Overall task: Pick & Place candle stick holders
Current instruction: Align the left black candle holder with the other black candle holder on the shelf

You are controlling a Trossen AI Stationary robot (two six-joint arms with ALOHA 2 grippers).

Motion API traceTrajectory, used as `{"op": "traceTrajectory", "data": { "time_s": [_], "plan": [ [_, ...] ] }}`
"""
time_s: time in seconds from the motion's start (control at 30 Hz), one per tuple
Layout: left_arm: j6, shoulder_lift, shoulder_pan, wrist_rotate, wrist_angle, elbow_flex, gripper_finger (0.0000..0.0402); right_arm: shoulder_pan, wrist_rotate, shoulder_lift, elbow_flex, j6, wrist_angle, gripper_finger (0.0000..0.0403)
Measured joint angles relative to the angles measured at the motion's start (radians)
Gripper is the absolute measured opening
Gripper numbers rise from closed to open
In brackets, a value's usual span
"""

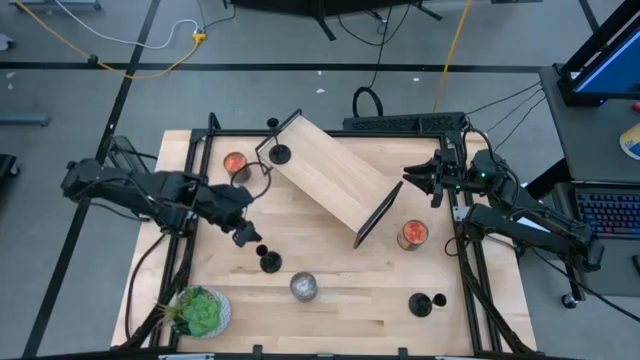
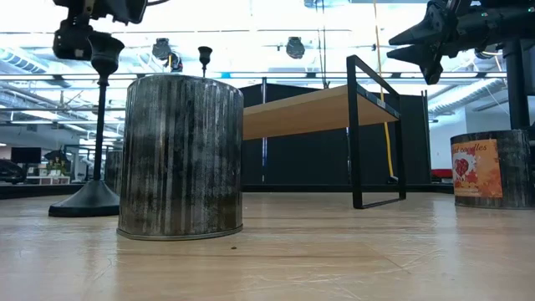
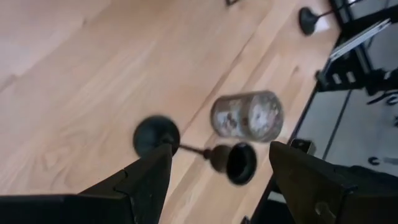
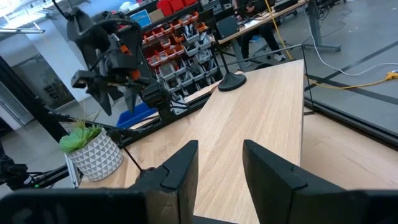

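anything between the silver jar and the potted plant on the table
Nothing: in the high view, only bare wood separates the silver jar from the potted plant.

Table top: pale wood, visible grain.
Candle stick holder just beside left gripper: plain black.
Candle stick holder on raised shelf: black.
Shelf: light wood board, black metal frame.
Jar beyond the left gripper's holder: tarnished silver, dark vertical streaks.
Jar near right gripper: orange-red, printed label.
Plant pot: white, diamond-patterned; green leaves.
Both grippers: dark.
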Motion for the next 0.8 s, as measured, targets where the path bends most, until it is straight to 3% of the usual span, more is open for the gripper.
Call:
{"op": "traceTrajectory", "data": {
  "time_s": [0.17, 0.37, 0.8],
  "plan": [
    [-0.036, 0.016, -0.011, -0.044, -0.016, 0.0, 0.0278, 0.0, 0.0, 0.0, 0.0, -0.002, 0.0, 0.0116],
    [-0.071, 0.043, -0.022, 0.016, -0.014, 0.0, 0.0278, 0.0, -0.003, 0.0, 0.0, -0.003, 0.0, 0.0116],
    [-0.103, 0.076, -0.078, 0.009, -0.011, 0.0, 0.0278, 0.0, -0.003, 0.0, 0.0, -0.003, 0.0, 0.0116]
  ]
}}
